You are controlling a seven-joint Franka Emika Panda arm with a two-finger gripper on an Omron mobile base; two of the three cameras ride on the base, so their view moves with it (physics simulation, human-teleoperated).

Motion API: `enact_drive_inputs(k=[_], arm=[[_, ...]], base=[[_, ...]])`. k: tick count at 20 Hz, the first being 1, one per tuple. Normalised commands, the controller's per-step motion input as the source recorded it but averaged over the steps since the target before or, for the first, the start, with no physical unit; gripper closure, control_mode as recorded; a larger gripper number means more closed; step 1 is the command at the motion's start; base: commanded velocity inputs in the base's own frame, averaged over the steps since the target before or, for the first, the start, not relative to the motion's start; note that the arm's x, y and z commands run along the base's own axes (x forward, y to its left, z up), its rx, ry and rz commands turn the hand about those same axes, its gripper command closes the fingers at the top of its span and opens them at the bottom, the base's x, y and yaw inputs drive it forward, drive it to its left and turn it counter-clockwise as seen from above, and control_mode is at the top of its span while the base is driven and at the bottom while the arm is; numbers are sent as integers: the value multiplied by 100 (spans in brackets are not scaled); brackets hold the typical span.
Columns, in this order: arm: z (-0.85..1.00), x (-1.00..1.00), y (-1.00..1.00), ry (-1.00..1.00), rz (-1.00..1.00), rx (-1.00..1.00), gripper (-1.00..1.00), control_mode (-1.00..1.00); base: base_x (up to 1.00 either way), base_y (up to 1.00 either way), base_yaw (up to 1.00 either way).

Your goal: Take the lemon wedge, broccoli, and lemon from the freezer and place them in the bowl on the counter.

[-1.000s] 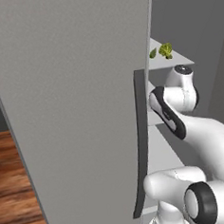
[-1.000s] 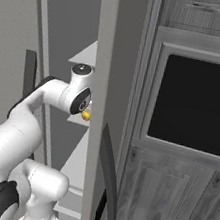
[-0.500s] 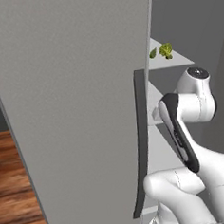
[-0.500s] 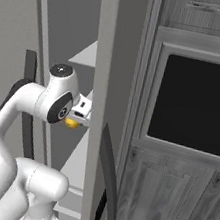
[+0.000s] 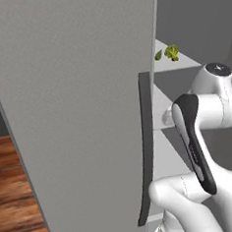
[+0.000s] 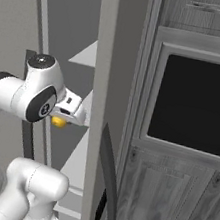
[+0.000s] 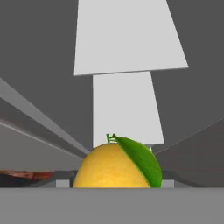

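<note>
The white arm rises from the base, bends at a dark-banded elbow and reaches level toward the open freezer (image 5: 76, 91), its wrist held roughly horizontal in front of the pale shelves. In the right base view the hand (image 6: 67, 117) sits at about 9 o'clock of the freezer's inner door edge, pointing toward the shelves, with one lemon (image 6: 58, 121) showing as a yellow spot just under it. In the hand view that lemon (image 7: 111, 168) sits at 6 o'clock, close up between the fingers, a green leaf lying over its right side and a short stem on top; the hand is closed about it at a middling width and has hold of it.

One broccoli (image 5: 171, 51) lies on a high freezer shelf, at about 11 o'clock from the arm's wrist and well apart from it. A small green piece lies just beside it at 9 o'clock; what it is cannot be told.

One dark curved handle (image 5: 143, 150) runs down the freezer door.
</note>
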Motion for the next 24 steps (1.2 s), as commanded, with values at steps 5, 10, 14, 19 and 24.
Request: enact_drive_inputs(k=[5,10,14,19,24], arm=[[55,-39,5,0,0,0,100,-100],[31,-42,0,0,0,0,100,-100],[0,-39,-1,0,0,0,100,-100],[0,-24,0,0,0,0,100,100],[0,0,0,0,0,0,100,100]], base=[[0,0,0],[0,0,0],[0,0,0],[-24,2,0],[-78,61,24]])
